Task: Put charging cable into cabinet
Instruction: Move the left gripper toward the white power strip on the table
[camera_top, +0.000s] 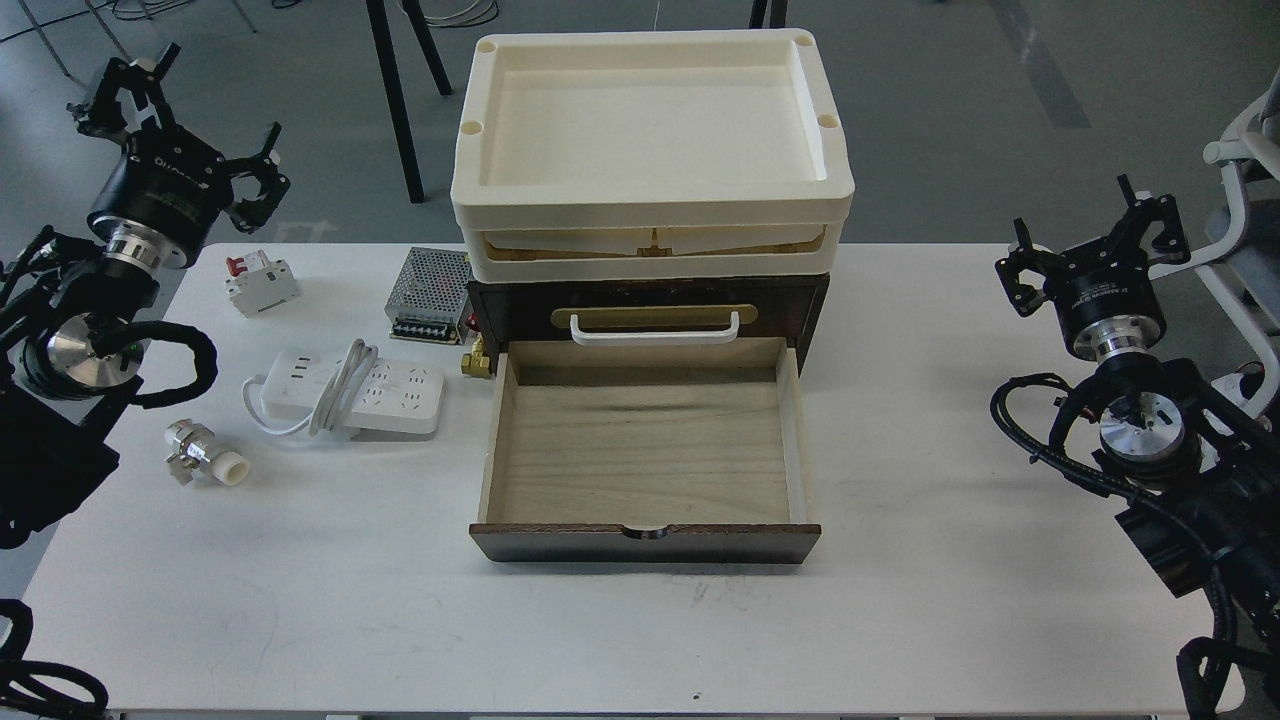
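You can see white lettering on the wrist housing of the left hand (180, 130) and the right hand (1095, 245), too small to read.

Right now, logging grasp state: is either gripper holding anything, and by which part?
Nothing is held. Left gripper and right gripper hover open; the charging cable lies on the table.
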